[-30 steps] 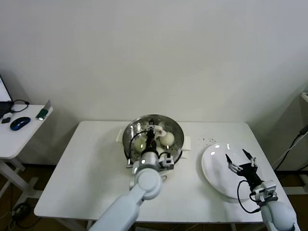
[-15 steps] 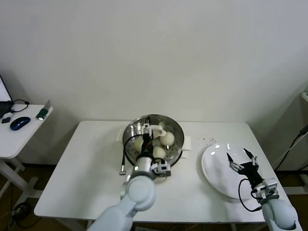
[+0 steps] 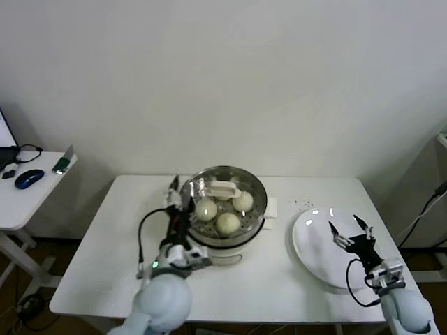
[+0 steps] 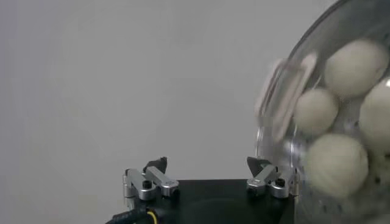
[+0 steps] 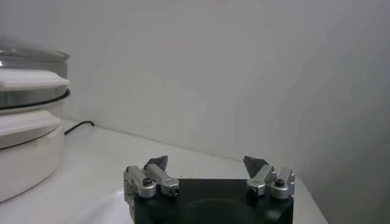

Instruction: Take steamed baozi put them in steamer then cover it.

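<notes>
Since the glass lid is sitting on the steamer over the baozi, the task is looking finished; the left gripper is hanging spread and empty beside the steamer; the right gripper is idling spread over the plate.

- The left arm rises from 6 o'clock at the bottom of the head view, its rounded white wrist housing low in the frame.
- The left gripper points toward 12 o'clock, fingers spread apart and holding nothing.
- The right arm enters at the 5 o'clock corner.
- The right gripper points toward 11 o'clock, its two fingers splayed wide and holding nothing.
</notes>
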Available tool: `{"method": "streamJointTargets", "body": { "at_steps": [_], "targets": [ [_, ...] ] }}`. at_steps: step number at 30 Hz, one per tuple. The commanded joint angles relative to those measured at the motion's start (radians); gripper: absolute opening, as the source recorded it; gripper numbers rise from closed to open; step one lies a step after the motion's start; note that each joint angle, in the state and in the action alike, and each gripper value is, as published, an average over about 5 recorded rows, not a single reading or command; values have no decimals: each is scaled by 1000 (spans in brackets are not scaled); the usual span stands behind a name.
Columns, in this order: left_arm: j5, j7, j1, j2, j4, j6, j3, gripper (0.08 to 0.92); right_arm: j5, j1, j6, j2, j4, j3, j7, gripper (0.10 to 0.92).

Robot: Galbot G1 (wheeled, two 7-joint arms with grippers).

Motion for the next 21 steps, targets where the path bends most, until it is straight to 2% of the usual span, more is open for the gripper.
{"method": "streamJointTargets", "body": {
  "at_steps": [1, 6, 11, 16, 21],
  "targets": [
    [-869, -249, 284, 4, -20, -748, -540, 823, 6, -16, 9, 5, 18, 9, -9, 823],
    [-1087, -218, 335, -40, 67, -866, -664, 823, 7, -33, 24, 18, 35, 13, -12, 823],
    [-1190, -189, 364, -62, 153, -952, -702, 823, 22, -54, 39, 28, 54, 23, -14, 823],
    [-1197, -169, 377, -86, 213, -980, -703, 823, 25, -70, 53, 40, 58, 26, -19, 823],
    [-1155, -121, 388, -87, 236, -945, -705, 823, 27, -73, 58, 47, 58, 28, -24, 823]
  ]
}}
